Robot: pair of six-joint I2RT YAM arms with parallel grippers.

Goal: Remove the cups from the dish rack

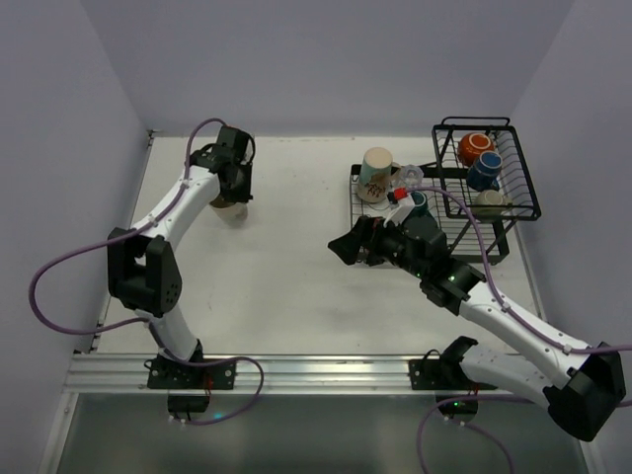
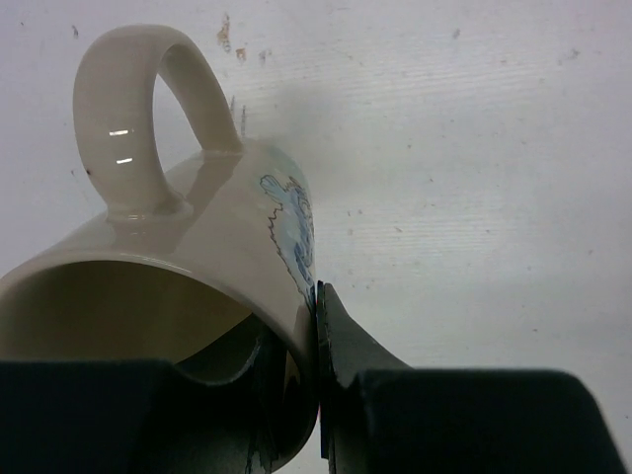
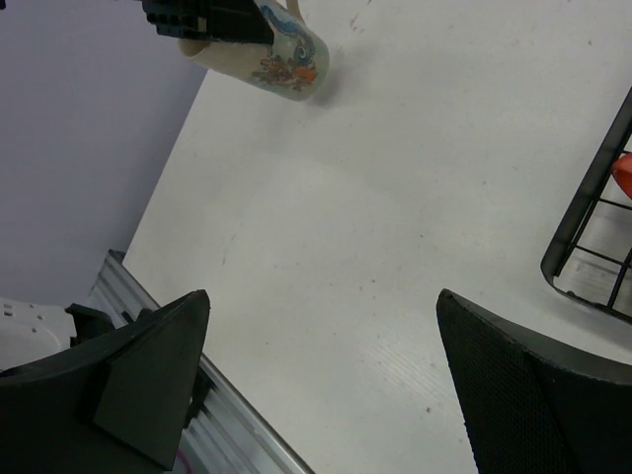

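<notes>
At the far left, my left gripper (image 1: 235,191) is shut on the wall of a cream patterned mug (image 1: 229,206), which is in the air above the table. The left wrist view shows one finger (image 2: 346,341) outside the mug (image 2: 188,237) and the other inside it. My right gripper (image 1: 342,250) hangs open and empty over the table, left of the black wire dish rack (image 1: 502,232), with its fingertips (image 3: 153,370) wide apart. In the rack are a tall cream patterned cup (image 1: 375,173), a clear glass (image 1: 408,179), a teal cup (image 1: 418,203), an orange-red cup (image 1: 475,148), a blue cup (image 1: 483,174) and a beige cup (image 1: 491,200).
A corner of the rack (image 3: 591,232) shows at the right edge of the right wrist view, and the held mug (image 3: 281,57) at its top. An aluminium rail (image 1: 296,372) runs along the near table edge. Walls enclose the table on three sides.
</notes>
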